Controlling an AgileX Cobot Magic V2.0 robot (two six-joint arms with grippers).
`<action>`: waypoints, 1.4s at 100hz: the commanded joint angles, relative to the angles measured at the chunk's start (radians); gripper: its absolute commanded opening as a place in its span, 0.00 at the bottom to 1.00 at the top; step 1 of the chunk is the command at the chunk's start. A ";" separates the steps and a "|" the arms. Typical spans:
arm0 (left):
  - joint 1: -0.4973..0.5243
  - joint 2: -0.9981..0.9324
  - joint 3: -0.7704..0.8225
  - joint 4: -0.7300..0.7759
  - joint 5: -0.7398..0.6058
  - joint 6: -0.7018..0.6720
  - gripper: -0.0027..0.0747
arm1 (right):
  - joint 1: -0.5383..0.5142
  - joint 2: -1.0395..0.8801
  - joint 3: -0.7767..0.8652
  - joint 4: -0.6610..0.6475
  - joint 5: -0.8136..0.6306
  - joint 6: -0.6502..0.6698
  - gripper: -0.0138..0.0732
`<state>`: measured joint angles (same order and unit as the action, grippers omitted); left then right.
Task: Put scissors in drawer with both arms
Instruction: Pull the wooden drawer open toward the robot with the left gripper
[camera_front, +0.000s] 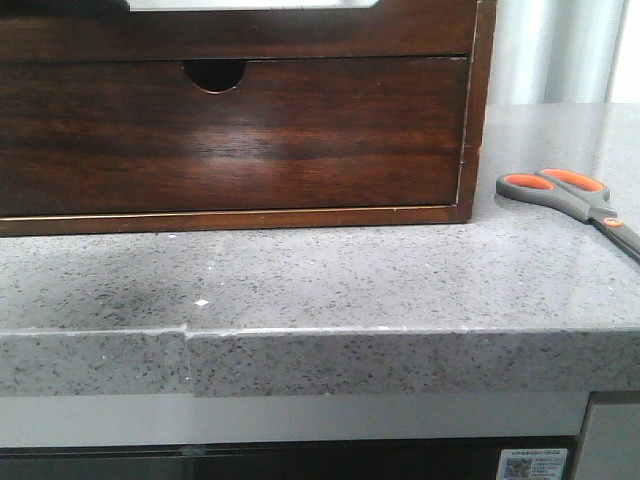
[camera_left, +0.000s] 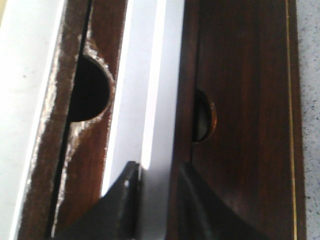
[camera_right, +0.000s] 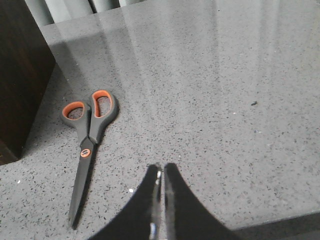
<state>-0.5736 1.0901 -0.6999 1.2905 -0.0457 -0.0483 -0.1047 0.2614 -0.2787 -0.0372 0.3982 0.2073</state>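
My right jaws (camera_right: 161, 172) nearly closed and empty, scissors (camera_right: 88, 142) flat on the grey surface (camera_right: 225, 100) beside them, my left jaws (camera_left: 157, 175) parted over the closed drawer (camera_front: 235, 135), seen whole in no view.

grey-orange scissors (camera_right: 89, 145), dark brown drawer (camera_front: 235, 135)

A glossy, dark brown wooden drawer (camera_front: 230, 140) catches a soft sheen across its grain, framed by a cabinet (camera_front: 480, 100) of the same polished wood, whose notch edges look rough and chipped in the left wrist view. The table (camera_front: 320, 280) is speckled grey stone, smooth with a dull shine. The scissors (camera_right: 87, 140) have matt grey plastic handles lined in orange and dark matt blades, near black plastic fingers (camera_right: 172, 200).
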 joint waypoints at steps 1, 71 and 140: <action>-0.007 -0.013 -0.028 -0.010 -0.017 -0.008 0.01 | 0.002 0.015 -0.033 -0.007 -0.069 -0.012 0.11; -0.007 -0.130 0.055 -0.014 -0.081 -0.008 0.01 | 0.002 0.015 -0.033 -0.007 -0.069 -0.012 0.11; -0.007 -0.410 0.243 -0.014 -0.229 -0.008 0.01 | 0.003 0.015 -0.033 -0.007 -0.065 -0.012 0.11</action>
<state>-0.5757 0.7205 -0.4388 1.3331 -0.2132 -0.0244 -0.1047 0.2614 -0.2787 -0.0372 0.4007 0.2073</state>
